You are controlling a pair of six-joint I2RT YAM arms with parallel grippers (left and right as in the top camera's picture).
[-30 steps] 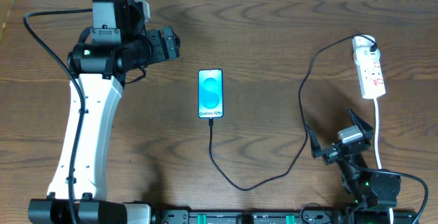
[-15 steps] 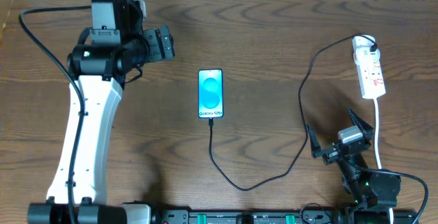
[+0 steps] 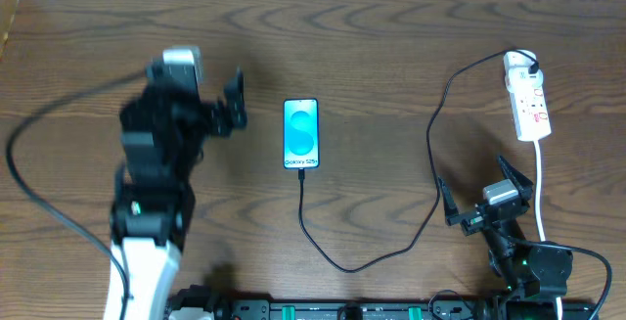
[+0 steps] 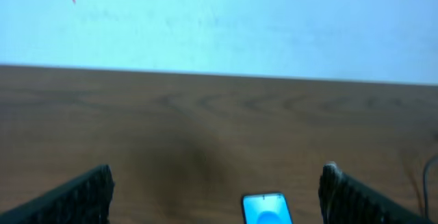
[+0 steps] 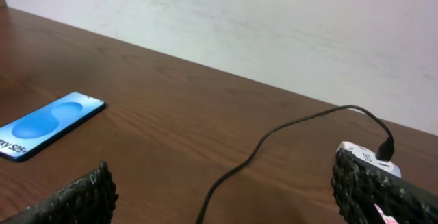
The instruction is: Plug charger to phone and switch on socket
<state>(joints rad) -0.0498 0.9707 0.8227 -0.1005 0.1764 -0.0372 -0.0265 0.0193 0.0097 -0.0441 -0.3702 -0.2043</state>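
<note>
The phone [image 3: 301, 133] lies flat mid-table, blue screen up; it also shows in the left wrist view [image 4: 267, 209] and the right wrist view [image 5: 51, 124]. The charger [image 3: 427, 154], a thin black cable, runs from the phone's near end in a loop to its black plug in the far end of the socket [image 3: 528, 107]. My left gripper [image 3: 235, 105] is blurred, open and empty, left of the phone; the phone sits between its fingers [image 4: 82, 198] in the wrist view. My right gripper [image 3: 479, 193] stands open and empty, near the socket [image 5: 375, 158] and over the cable [image 5: 274, 140].
The socket's thick white cord [image 3: 541, 188] runs down toward the table's near edge past my right arm. A black rail [image 3: 342, 310] lines the near edge. A pale wall stands beyond the table's far edge.
My left arm has swung fast toward the near edge and shows blurred; its gripper stays open left of the phone. The right arm, phone, cable and socket have not moved.
</note>
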